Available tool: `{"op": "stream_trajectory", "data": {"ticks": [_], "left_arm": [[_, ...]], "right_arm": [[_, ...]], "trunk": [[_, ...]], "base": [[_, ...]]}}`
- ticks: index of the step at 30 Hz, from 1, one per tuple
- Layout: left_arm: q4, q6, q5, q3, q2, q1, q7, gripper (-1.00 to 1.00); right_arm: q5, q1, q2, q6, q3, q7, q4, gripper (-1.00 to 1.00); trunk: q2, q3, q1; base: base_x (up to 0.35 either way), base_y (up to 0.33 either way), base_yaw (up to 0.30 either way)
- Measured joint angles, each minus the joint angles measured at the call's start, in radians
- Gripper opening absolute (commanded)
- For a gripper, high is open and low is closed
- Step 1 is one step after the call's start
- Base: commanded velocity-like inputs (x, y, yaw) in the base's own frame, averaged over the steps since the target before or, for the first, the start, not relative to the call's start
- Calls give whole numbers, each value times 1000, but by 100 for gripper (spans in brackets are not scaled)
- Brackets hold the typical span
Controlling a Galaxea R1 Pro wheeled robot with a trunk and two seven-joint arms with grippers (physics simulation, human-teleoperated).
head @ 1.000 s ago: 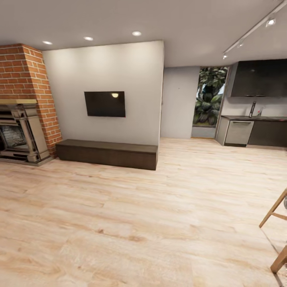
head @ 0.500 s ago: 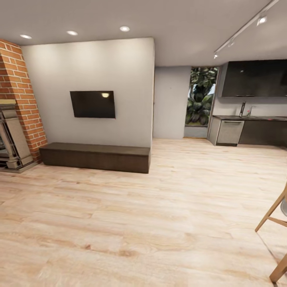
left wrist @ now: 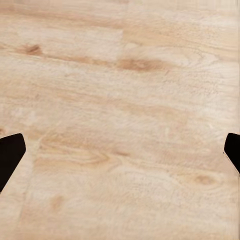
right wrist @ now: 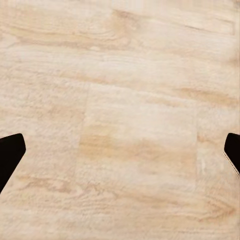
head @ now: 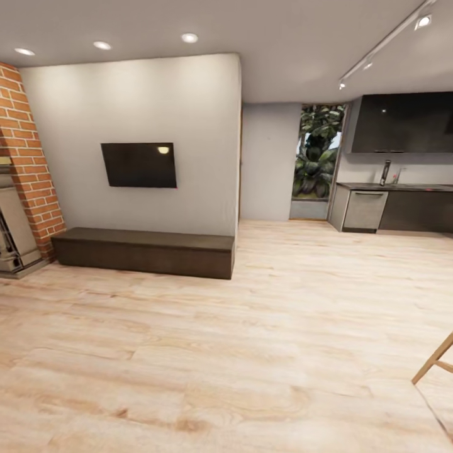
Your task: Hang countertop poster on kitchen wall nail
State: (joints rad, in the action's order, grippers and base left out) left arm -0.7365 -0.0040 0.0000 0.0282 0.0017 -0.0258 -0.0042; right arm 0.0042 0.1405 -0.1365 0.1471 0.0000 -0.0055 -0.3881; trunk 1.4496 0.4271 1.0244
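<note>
The kitchen countertop (head: 402, 187) shows far off at the right of the head view, a dark strip over dark glossy cabinets with a chrome tap (head: 385, 172) on it. The poster is out of view, and no nail can be made out on the grey kitchen wall (head: 270, 163). My left gripper (left wrist: 120, 155) hangs open over bare wooden floor, its black fingertips (left wrist: 10, 157) at the picture's two sides. My right gripper (right wrist: 120, 155) is open likewise, fingertips (right wrist: 10, 155) wide apart above the floorboards, nothing between them.
A wall-mounted TV (head: 139, 165) hangs over a long dark bench (head: 143, 251) on the left. A brick fireplace (head: 25, 157) stands at the far left. Wooden chair legs (head: 433, 358) poke in at the lower right. A window with plants (head: 318, 160) lies beyond the light wood floor (head: 251, 340).
The whole head view has swung right: fireplace, TV and bench slid left in the picture. The chair legs have slipped further toward the right edge. Both grippers look unchanged.
</note>
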Motion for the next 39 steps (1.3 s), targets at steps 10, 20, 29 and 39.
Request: {"op": "stream_trajectory", "data": {"ticks": [10,20,29,39], "left_arm": [[0,1,0,0,0,0,0,100],[0,1,0,0,6,0,0,100],[0,1,0,1,9,0,0,100],[0,1,0,1,9,0,0,100]], "right_arm": [[0,0,0,0,0,0,0,100],[0,0,0,0,0,0,-1,100],[0,0,0,0,0,0,-1,100],[0,0,0,0,0,0,1,100]], "trunk": [[0,-1,0],[0,-4,0],[0,-8,0],[0,-8,0]], "base": [[320,-119,-175],[320,-115,-262],[321,-86,-235],[321,-37,-31]]}}
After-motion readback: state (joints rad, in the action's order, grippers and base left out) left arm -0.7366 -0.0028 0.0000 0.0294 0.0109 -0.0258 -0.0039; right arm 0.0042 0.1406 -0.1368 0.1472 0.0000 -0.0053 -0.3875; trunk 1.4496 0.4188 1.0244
